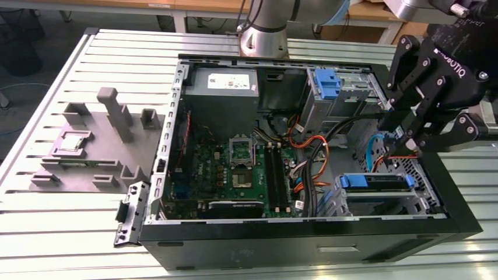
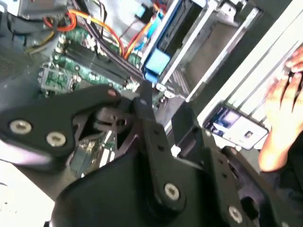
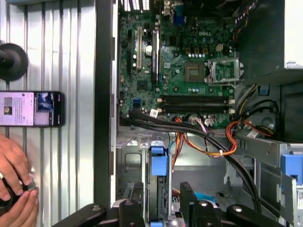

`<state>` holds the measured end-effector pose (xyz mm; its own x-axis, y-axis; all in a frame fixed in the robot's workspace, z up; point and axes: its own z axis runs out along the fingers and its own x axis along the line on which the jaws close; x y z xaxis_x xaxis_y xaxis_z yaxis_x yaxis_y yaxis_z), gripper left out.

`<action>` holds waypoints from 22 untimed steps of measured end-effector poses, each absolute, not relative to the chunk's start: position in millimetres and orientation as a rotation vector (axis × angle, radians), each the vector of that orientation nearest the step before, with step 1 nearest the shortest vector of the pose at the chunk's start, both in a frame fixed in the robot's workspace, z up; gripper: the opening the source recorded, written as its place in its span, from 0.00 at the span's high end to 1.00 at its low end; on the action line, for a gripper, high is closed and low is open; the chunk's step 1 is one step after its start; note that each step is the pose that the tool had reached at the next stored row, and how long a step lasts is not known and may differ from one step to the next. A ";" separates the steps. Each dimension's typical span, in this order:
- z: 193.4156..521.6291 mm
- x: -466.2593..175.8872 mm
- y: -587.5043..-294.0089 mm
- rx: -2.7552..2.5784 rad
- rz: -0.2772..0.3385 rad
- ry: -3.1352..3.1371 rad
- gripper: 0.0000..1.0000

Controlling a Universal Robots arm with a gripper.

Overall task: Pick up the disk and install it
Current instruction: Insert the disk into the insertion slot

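One white label sits on the grey power supply (image 1: 224, 83) inside the computer case (image 1: 311, 245) in the exterior view, its print too small to make out. The disk (image 1: 376, 181), a dark body in a blue bracket, sits in the case's drive cage directly beneath the gripper (image 1: 406, 146). In the second wrist view the disk (image 2: 156, 64) shows its blue edge just beyond the gripper (image 2: 163, 106). In the first wrist view the gripper's (image 3: 160, 189) fingers (image 3: 134, 203) stand apart on either side of the disk (image 3: 158, 163), gripping nothing. Outside the case, a phone (image 3: 31, 109) with a lit screen lies beside a person's hand (image 3: 14, 175).
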<state>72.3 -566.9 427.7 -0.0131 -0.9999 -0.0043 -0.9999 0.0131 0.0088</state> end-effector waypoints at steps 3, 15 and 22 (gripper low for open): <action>422.5 72.2 -566.9 2.205 -0.013 -2.234 0.56; 400.6 72.2 -566.9 2.205 -0.011 -2.235 0.90; 387.9 72.2 -567.0 2.205 -0.011 -2.235 0.90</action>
<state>72.2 -567.0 387.9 -0.0132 -0.9999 -0.0036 -0.9999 0.0132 0.0065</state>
